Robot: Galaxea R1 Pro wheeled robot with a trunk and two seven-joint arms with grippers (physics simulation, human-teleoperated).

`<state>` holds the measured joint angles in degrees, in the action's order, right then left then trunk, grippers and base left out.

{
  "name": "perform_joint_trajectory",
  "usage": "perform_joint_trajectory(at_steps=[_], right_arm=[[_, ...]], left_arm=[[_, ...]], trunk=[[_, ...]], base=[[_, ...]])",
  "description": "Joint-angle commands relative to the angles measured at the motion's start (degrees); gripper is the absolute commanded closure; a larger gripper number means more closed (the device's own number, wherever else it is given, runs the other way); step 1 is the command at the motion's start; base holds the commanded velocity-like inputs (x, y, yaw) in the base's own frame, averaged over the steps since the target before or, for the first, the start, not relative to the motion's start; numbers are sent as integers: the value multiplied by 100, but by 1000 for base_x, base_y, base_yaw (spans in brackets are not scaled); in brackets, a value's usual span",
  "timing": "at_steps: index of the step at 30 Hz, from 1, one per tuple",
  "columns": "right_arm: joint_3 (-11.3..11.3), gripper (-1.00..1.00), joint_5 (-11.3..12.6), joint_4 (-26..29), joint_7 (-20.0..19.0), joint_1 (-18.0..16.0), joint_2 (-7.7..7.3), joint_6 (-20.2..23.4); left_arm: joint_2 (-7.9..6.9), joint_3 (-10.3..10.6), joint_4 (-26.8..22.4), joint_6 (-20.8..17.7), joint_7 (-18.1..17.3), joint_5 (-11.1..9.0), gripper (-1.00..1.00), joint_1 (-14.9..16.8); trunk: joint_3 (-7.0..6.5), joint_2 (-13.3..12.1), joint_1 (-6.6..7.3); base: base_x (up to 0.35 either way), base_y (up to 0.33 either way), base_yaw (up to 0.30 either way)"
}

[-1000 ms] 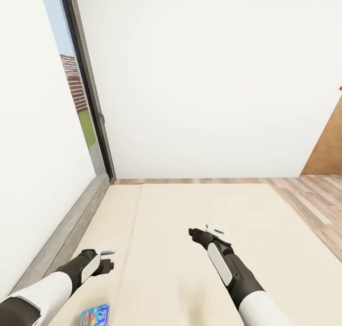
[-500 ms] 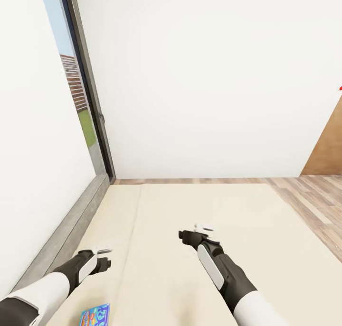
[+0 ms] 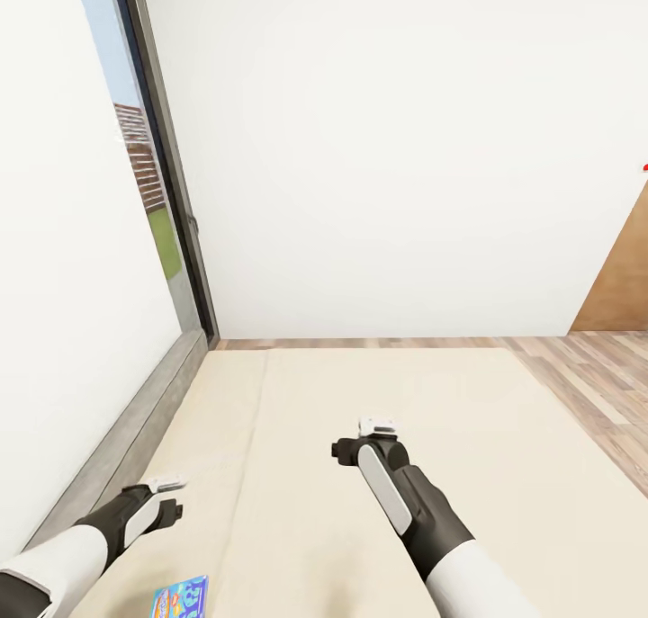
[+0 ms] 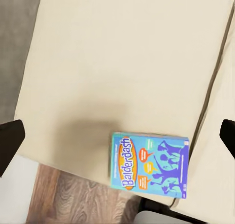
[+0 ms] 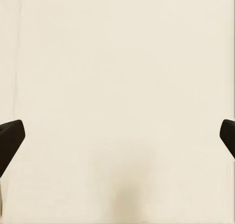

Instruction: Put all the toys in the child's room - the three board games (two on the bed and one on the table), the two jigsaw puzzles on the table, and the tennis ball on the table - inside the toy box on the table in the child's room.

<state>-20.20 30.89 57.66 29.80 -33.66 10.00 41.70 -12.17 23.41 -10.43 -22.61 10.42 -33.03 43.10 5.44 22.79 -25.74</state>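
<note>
Left wrist view: board game (image 4: 150, 165) flat at bed (image 4: 122, 62) edge, between spread fingers of left end effector (image 3: 166, 497); released, positioned for grasp. Right end effector (image 3: 360, 438) released, idle above mattress.

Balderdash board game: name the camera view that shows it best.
Left wrist view: the whole Balderdash board game lies face up near the edge of the bed, title readable. The head view catches just its top part at the frame's bottom.

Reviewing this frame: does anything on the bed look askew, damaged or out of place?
Nothing looks damaged. The board game lies flat near the edge of the bed, box intact and closed. Both the left pincer and right pincer hover open and empty above the bed.
</note>
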Motion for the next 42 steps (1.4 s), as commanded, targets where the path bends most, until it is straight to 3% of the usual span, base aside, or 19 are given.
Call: perform_joint_trajectory(at_steps=[1,6,8,13,21,24,35,39,42], right_arm=[[3,-100,62,13,71,-5,0,26],[28,-100,227,31,119,-3,0,253],[36,-100,448,28,131,-11,0,466],[41,-100,705,21,145,-16,0,658],[41,-100,776,22,145,-17,0,727],[17,-100,780,29,147,-17,0,731],[-77,-100,787,183,149,-13,0,742],[-197,-100,796,376,149,-6,0,772],[-440,-100,803,530,144,-2,0,878]], left_arm=[[-28,44,-17,-34,36,-63,-100,-3],[-100,52,-13,-45,-23,-63,-100,-35],[-114,53,-13,-57,-37,-58,-100,-76],[-151,46,-12,-80,-59,-59,-100,-109],[-181,42,-12,-186,-201,-56,-100,-117],[-254,36,-12,-248,-310,-64,-100,-118],[-596,36,-12,-613,-1432,-56,-100,-110],[-700,41,-12,-638,-1557,-57,-100,-109],[-762,51,-12,-645,-1612,-49,-100,-109]], trunk=[[13,13,-4],[13,13,-4],[13,13,-4],[13,13,-4],[13,13,-4],[13,13,-4],[13,13,-4],[13,13,-4],[13,13,-4]], base=[[0,0,0],[0,0,0],[0,0,0],[0,0,0],[0,0,0],[0,0,0],[0,0,0],[0,0,0],[0,0,0]])
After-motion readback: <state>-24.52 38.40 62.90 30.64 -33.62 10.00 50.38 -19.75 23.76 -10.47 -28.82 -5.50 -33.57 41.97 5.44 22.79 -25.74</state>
